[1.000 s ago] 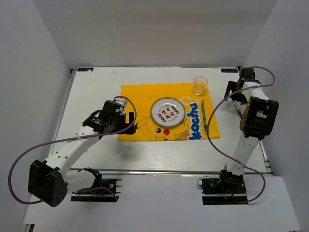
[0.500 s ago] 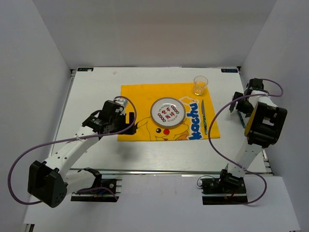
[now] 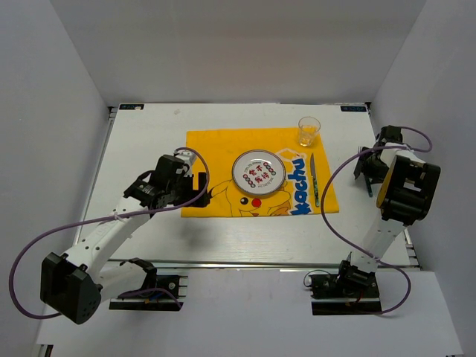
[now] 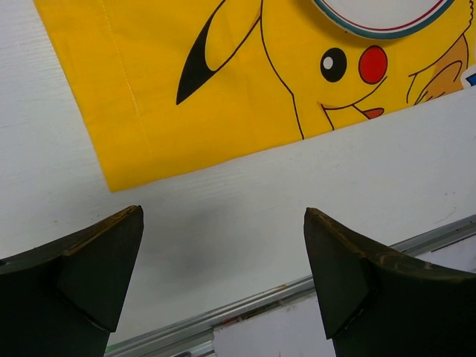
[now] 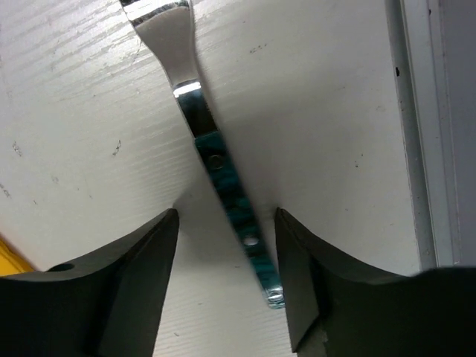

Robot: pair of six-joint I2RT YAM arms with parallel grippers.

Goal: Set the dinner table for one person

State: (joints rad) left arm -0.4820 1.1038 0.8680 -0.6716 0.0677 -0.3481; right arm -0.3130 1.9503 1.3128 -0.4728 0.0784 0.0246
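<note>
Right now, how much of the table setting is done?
Done: cloth, plate, glass and a thin utensil are laid. In hand: the right pincer straddles a teal-handled utensil on the table, not gripping yet. Still to do: bring it beside the plate. The left pincer hangs open, empty.

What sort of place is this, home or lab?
Most likely a lab robot cell, not a home: plain white walls box in the white table, metal rails edge it, and the plate and glass sit staged on a yellow cloth.
</note>
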